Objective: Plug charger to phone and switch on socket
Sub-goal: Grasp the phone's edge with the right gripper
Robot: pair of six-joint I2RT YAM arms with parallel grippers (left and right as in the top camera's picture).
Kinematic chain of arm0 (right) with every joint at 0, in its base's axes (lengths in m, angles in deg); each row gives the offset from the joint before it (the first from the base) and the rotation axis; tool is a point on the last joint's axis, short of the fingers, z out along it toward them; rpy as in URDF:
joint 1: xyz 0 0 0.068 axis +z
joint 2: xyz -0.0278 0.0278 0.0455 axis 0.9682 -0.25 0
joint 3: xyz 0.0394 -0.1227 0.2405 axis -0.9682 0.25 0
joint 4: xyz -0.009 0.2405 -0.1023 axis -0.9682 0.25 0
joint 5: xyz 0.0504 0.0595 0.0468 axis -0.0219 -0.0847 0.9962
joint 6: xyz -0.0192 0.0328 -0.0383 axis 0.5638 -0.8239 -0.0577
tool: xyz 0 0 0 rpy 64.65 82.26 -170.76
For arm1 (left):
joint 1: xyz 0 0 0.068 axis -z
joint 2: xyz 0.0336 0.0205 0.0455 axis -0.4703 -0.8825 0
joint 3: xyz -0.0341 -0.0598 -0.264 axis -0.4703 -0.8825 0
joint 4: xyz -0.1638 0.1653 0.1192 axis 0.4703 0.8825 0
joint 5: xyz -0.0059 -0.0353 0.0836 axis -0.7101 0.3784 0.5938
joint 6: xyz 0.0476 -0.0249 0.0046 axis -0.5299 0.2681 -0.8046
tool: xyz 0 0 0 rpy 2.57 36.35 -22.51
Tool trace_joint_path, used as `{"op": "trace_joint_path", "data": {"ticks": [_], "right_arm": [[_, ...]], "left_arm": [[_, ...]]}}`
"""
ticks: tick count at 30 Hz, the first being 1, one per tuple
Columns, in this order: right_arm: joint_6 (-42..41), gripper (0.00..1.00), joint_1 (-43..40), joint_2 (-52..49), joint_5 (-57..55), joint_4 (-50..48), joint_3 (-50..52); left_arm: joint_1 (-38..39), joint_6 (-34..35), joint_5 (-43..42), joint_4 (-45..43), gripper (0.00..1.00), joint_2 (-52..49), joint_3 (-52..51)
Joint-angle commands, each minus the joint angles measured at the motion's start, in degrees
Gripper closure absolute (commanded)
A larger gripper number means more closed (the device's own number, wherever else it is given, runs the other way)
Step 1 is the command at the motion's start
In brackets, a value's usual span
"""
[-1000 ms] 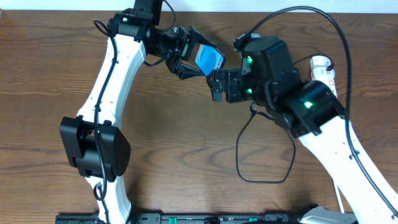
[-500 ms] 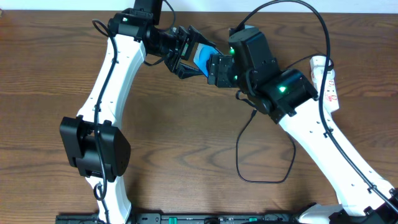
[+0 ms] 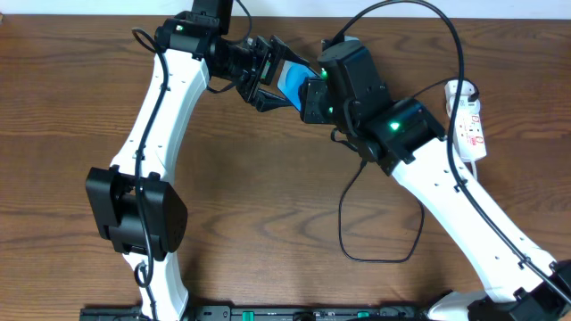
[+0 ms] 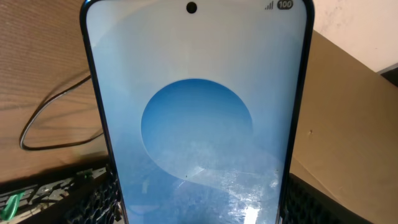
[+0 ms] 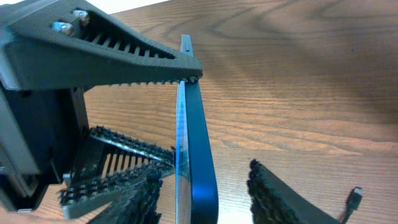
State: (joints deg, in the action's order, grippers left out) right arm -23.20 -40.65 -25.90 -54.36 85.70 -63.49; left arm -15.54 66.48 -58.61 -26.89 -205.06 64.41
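Note:
The phone [image 3: 294, 80], its screen bright blue and white, is held above the table at the back with my left gripper [image 3: 275, 82] shut on its sides. It fills the left wrist view as the phone [image 4: 196, 124]. My right gripper [image 3: 310, 96] straddles its free end. In the right wrist view the phone [image 5: 198, 149] stands edge-on between my fingers [image 5: 273, 196], with a gap on the back side. The charger [image 3: 384, 223] loops on the table, its connector tip [image 5: 354, 199] lying loose. The socket [image 3: 470, 129] lies at the right.
My left gripper's ribbed fingers [image 5: 106, 53] sit above and below the phone, close to my right fingertips. The right arm's black lead [image 3: 446, 36] arcs over the socket. A brown panel [image 4: 354, 124] shows past the phone on the right.
My right arm has swung left and back to the phone, uncovering the socket. Its jaws have narrowed around the phone's end. The left arm has held still.

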Motion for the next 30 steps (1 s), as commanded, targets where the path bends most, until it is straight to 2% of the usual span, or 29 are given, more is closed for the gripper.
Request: {"op": "trace_joint_path", "data": {"ticks": [1,20,30], "right_arm": [[-0.52,0.63,0.48,-0.37,-1.18,-0.52,-1.14],[-0.7,0.74,0.48,-0.44,-1.84,-1.79,-1.14],[-0.72,0.91,0.48,-0.46,-1.81,-1.97,-1.14]], "left_arm": [[-0.22,0.9,-1.68,-0.22,0.22,1.64,0.66],[-0.17,0.85,-4.87,-0.2,0.22,1.64,0.66],[-0.17,0.87,-4.9,-0.2,0.22,1.64,0.66]]}}
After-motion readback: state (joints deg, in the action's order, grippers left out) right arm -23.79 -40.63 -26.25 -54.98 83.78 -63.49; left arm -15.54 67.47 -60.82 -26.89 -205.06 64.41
